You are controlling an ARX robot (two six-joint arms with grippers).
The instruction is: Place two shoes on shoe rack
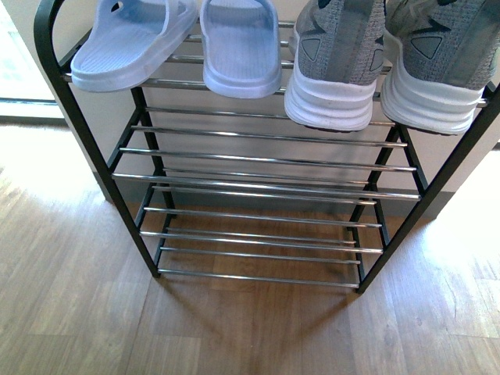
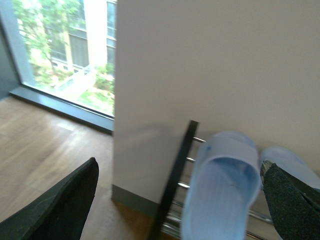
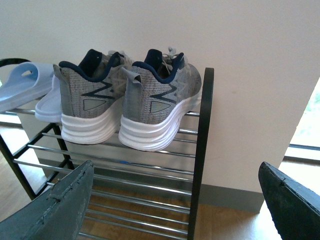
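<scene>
Two grey knit sneakers with thick white soles stand side by side on the top shelf of the shoe rack, heels toward me: one shoe and the other at the right end. The right wrist view shows the same pair, left shoe and right shoe, on the rack. My right gripper hangs open and empty, back from the rack's right post. My left gripper is open and empty near the rack's left post. Neither arm appears in the front view.
Two light-blue slippers occupy the left half of the top shelf. The lower chrome-bar shelves hold nothing. A beige wall stands behind the rack, wood floor in front, and a window to the left.
</scene>
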